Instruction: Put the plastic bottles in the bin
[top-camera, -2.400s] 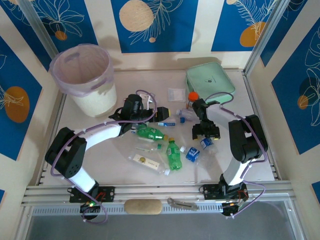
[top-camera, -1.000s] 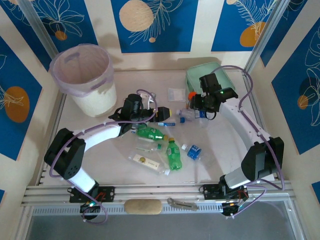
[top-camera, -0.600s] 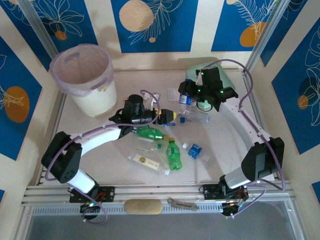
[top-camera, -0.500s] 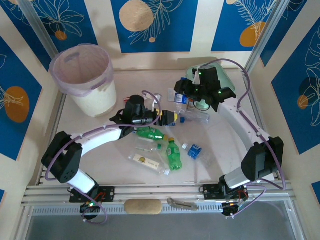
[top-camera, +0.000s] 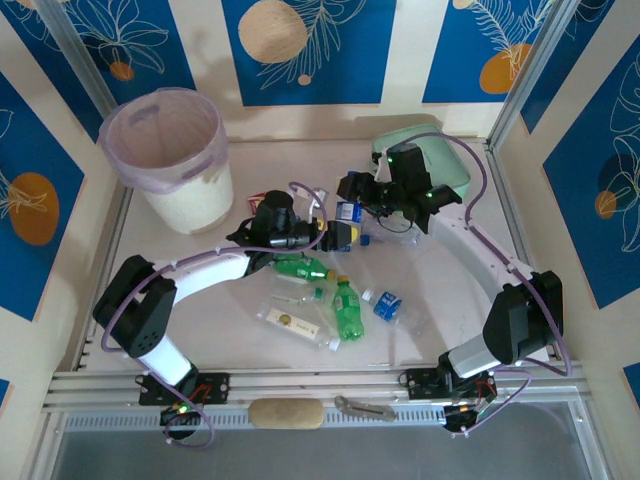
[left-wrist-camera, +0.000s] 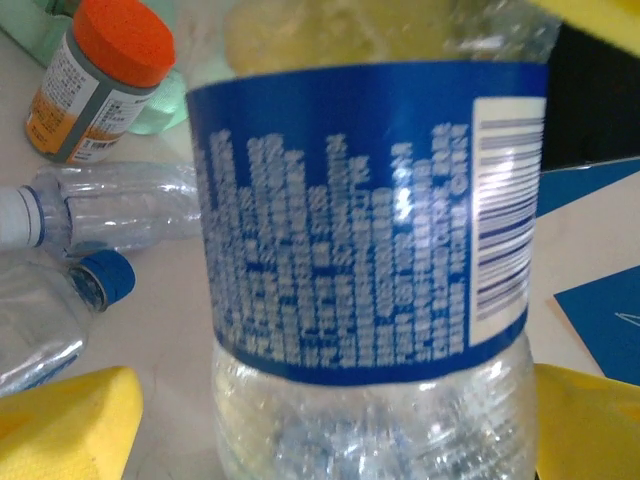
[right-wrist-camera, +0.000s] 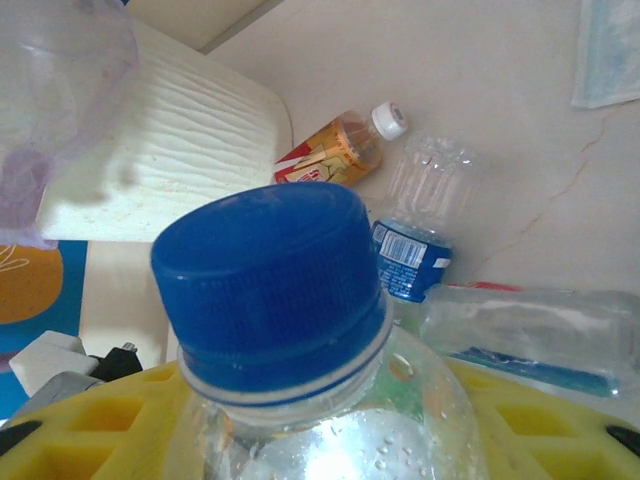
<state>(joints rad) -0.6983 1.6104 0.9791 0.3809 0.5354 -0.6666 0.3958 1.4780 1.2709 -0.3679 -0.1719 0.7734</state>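
A clear plastic bottle (top-camera: 347, 213) with a blue label and blue cap (right-wrist-camera: 265, 285) hangs above the table's middle. My right gripper (top-camera: 353, 194) is shut on it just below the cap. My left gripper (top-camera: 338, 236) is open around its lower body (left-wrist-camera: 365, 250), with a gap beside the left yellow pad (left-wrist-camera: 70, 420). Two green bottles (top-camera: 300, 267) (top-camera: 347, 308) and more clear ones (top-camera: 385, 303) (top-camera: 290, 320) lie on the table. A red-brown labelled bottle (right-wrist-camera: 330, 150) lies near the bin (top-camera: 165, 140), the white bucket (right-wrist-camera: 170, 140) with a lilac bag.
The mint-green case (top-camera: 440, 160) stands at the back right, behind the right arm. An orange-capped jar (left-wrist-camera: 95, 80) stands beside two clear bottles (left-wrist-camera: 110, 200). A beige pad (top-camera: 285, 412) and a metal tool (top-camera: 365, 408) lie on the front rail.
My right gripper picked a clear bottle up from just right of the table's middle and carried it back and a little left. My left gripper stayed above the table and now brackets that bottle.
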